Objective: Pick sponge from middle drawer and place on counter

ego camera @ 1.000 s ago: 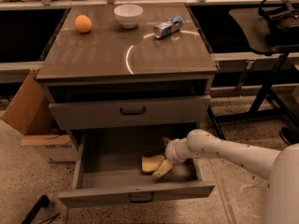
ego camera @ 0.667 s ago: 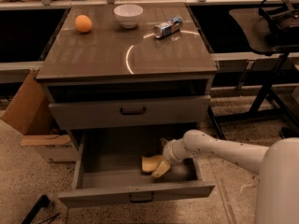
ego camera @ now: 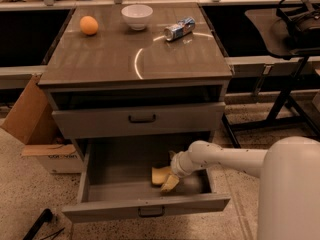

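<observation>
The middle drawer (ego camera: 100,171) is pulled open below a closed matching drawer front (ego camera: 140,120). The pale-yellow sponge (ego camera: 159,173) lies on the drawer floor, right of centre and near the front wall. My gripper (ego camera: 170,180) reaches down into the drawer from the right on the white arm (ego camera: 225,159) and sits right at the sponge's right end, touching or overlapping it. The part of the sponge under the gripper is hidden. The glossy grey-brown counter (ego camera: 100,59) tops the cabinet.
On the counter stand an orange fruit (ego camera: 89,25), a white bowl (ego camera: 137,16) and a lying can (ego camera: 179,29), all at the back. A cardboard box (ego camera: 37,129) stands left of the cabinet. A black stand (ego camera: 290,84) is at the right.
The gripper has shifted slightly left toward the sponge inside the drawer. More of my white body shows at the right. The sponge has stayed in place.
</observation>
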